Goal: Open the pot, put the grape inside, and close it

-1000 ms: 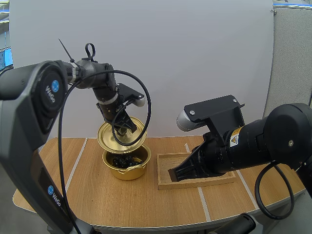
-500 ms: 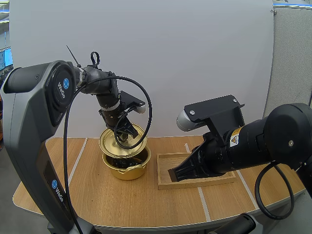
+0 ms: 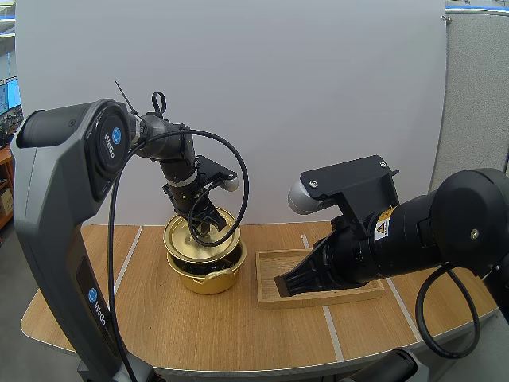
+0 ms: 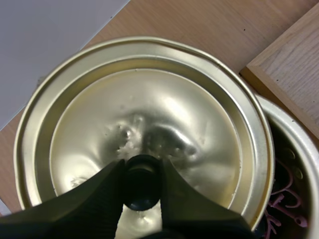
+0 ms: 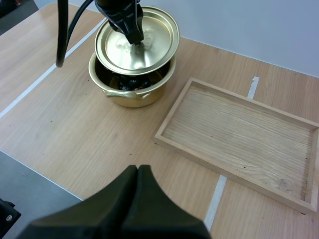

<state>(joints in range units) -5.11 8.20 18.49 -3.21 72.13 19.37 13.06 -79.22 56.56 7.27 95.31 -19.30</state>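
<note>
Lid [image 3: 183, 239] aslant over pot [image 3: 208, 278] — front gap

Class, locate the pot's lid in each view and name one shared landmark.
High view: lid over the pot, in the left gripper.
Left wrist view: lid, knob pinched by the left gripper.
Right wrist view: lid over the pot, beside the wooden tray.
Shared landmark: the wooden tray.

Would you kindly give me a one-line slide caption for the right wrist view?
Left gripper holds the lid just over the pot, grapes inside; wooden tray alongside.
</note>
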